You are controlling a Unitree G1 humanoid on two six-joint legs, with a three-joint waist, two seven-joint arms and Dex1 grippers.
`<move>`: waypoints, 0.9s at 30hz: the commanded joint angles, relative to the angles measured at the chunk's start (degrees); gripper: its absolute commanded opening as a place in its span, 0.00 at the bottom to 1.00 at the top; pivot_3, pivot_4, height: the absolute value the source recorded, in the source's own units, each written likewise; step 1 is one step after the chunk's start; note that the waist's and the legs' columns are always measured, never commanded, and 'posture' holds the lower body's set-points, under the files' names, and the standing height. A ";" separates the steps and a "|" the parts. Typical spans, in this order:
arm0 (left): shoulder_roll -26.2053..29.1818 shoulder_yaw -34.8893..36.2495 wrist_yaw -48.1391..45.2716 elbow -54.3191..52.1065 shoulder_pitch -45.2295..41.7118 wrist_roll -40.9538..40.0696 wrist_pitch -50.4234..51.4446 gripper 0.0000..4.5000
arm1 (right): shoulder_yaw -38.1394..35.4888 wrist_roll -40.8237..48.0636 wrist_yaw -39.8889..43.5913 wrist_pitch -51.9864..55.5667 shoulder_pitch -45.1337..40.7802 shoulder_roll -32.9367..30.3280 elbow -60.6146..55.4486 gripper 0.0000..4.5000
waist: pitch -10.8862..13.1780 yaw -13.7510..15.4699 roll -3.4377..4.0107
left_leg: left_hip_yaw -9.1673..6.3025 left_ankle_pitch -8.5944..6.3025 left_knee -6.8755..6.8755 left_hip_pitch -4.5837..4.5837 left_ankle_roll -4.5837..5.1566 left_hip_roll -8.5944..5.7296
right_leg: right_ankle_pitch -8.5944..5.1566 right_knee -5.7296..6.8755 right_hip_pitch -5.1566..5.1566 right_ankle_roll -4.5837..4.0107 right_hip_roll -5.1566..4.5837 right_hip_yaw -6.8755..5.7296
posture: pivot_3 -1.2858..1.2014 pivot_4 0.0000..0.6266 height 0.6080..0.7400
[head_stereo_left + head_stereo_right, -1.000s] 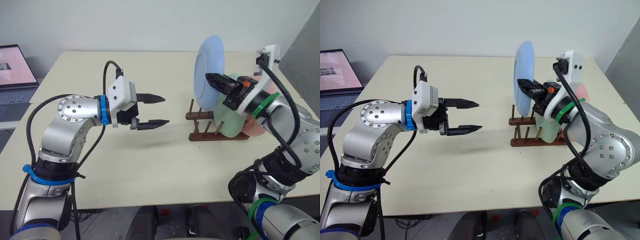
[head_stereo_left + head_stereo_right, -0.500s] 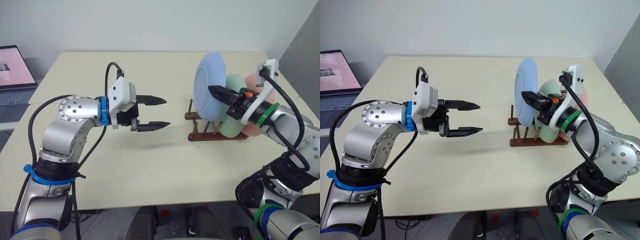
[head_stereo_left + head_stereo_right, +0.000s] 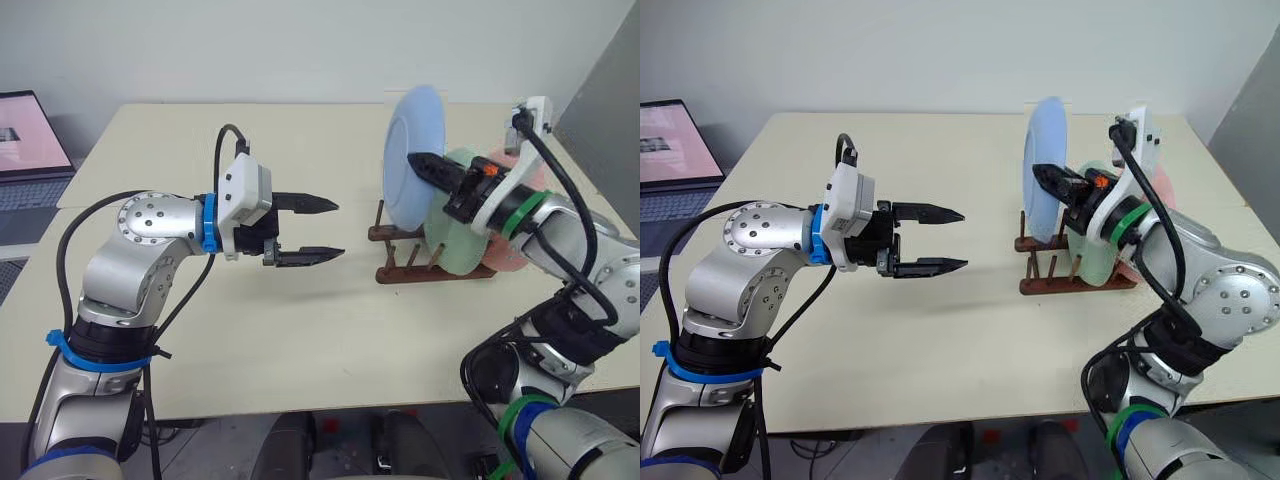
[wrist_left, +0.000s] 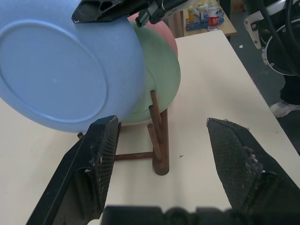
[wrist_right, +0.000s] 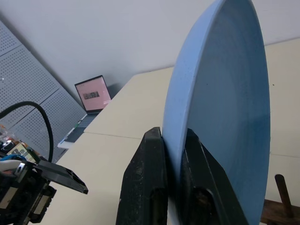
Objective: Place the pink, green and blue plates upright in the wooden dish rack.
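Blue plate (image 3: pixel 412 155): held up on its edge by R gripper (image 3: pixel 428 165), over the left end of the rack, near the table's right edge.
R gripper: pinched tight on the plate's rim, one finger each side.
Green plate (image 3: pixel 462 225): stands in the wooden dish rack (image 3: pixel 410 255), just behind the blue one.
Pink plate (image 3: pixel 515 250): stands in the rack too, behind the green one.
L gripper (image 3: pixel 315 230): fingers wide apart, holds nothing, up over the mid of the table (image 3: pixel 300 330), pointing at the rack.
Laptop (image 3: pixel 30 135): off the table's left edge.
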 commanded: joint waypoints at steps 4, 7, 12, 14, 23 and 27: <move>-0.25 0.52 0.51 -0.88 -0.50 0.14 -0.88 0.72 | 0.33 9.86 -4.90 0.44 4.25 -3.84 0.37 0.00 | 0.00 0.02 0.00 | 0.07 0.00 0.00 -0.01 0.01 0.00 | 0.00 -0.05 0.02 0.00 -0.01 0.05 | 0.52 0.24 1.00; -0.34 0.48 0.54 -0.89 -0.56 0.19 -0.88 0.72 | 0.58 13.01 -7.30 0.15 5.34 -4.54 0.86 0.00 | 0.00 0.01 0.00 | 0.11 0.00 0.00 -0.01 0.01 0.01 | 0.00 -0.04 0.01 0.00 -0.01 0.08 | 0.52 0.24 1.00; -0.59 0.43 0.58 -0.83 -0.63 0.35 -0.97 0.72 | 3.94 18.77 -11.92 -3.40 7.87 -6.37 1.71 0.00 | 0.00 0.00 0.00 | 0.12 0.00 0.00 0.00 0.01 0.12 | -0.12 -0.04 0.01 0.22 0.10 0.08 | 0.52 0.24 1.00; -0.63 0.51 0.66 -1.01 -0.57 0.37 -0.90 0.72 | 5.63 20.98 -13.56 -5.68 8.74 -8.12 1.79 0.00 | 0.00 0.01 0.00 | 0.12 0.00 0.00 0.00 0.01 0.15 | -0.12 -0.05 0.00 0.21 0.14 0.09 | 0.52 0.24 1.00; -0.77 2.04 1.97 -1.79 -0.50 -1.75 1.13 0.73 | 13.48 22.77 -9.99 -12.21 7.20 -23.94 1.27 0.75 | 0.00 0.09 -0.01 | 0.21 -0.01 0.01 -0.01 0.01 0.23 | -0.14 -0.14 0.00 0.25 0.25 0.21 | 0.52 0.24 1.00; -0.34 2.69 2.54 -1.93 -0.42 -2.61 2.12 0.73 | 15.54 21.15 -3.33 -13.71 4.67 -32.72 2.10 0.99 | 0.02 0.15 0.00 | 0.30 -0.01 0.01 -0.01 0.01 0.39 | -0.13 -0.18 -0.03 0.26 0.46 0.51 | 0.52 0.24 1.00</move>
